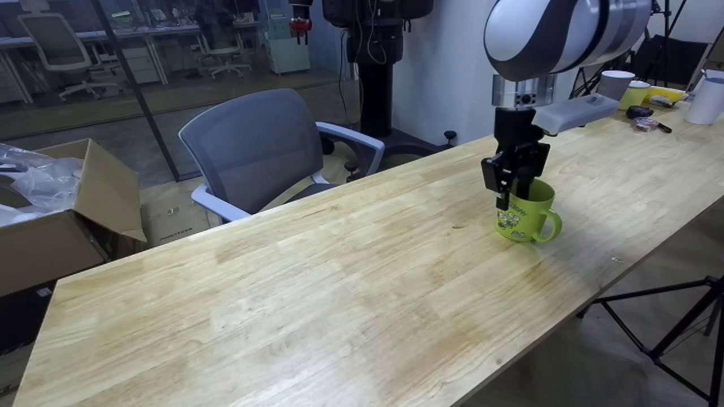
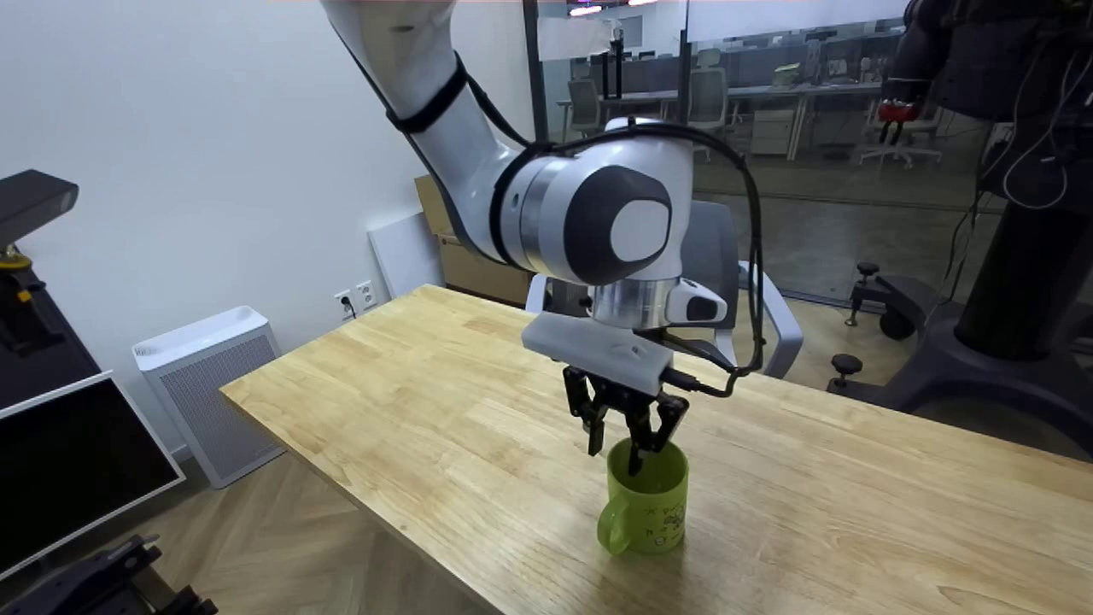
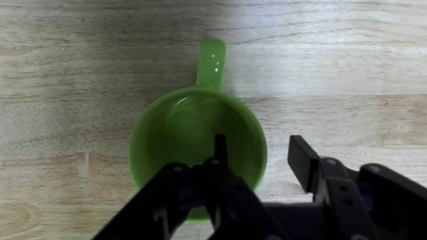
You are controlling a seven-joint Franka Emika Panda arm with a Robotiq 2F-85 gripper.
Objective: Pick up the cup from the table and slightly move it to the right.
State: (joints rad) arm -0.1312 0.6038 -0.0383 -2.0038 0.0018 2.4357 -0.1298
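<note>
The lime-green cup (image 1: 517, 220) stands upright on the light wooden table (image 1: 283, 294). It also shows in an exterior view (image 2: 656, 512) and from above in the wrist view (image 3: 186, 123). Its handle points toward the table's long near edge in an exterior view and to the top of the wrist view. My black gripper (image 1: 513, 198) is open and points down at the cup. In the wrist view the gripper (image 3: 260, 155) straddles one side of the rim: one finger is inside the cup, the other outside. A gap shows between each finger and the wall.
Several things stand at the table's far end: a whitish cup (image 1: 615, 86), a yellow cup (image 1: 634, 95), a yellow bowl (image 1: 666, 95) and a white cylinder (image 1: 706, 102). A grey chair (image 1: 254, 152) stands against the table's other long edge.
</note>
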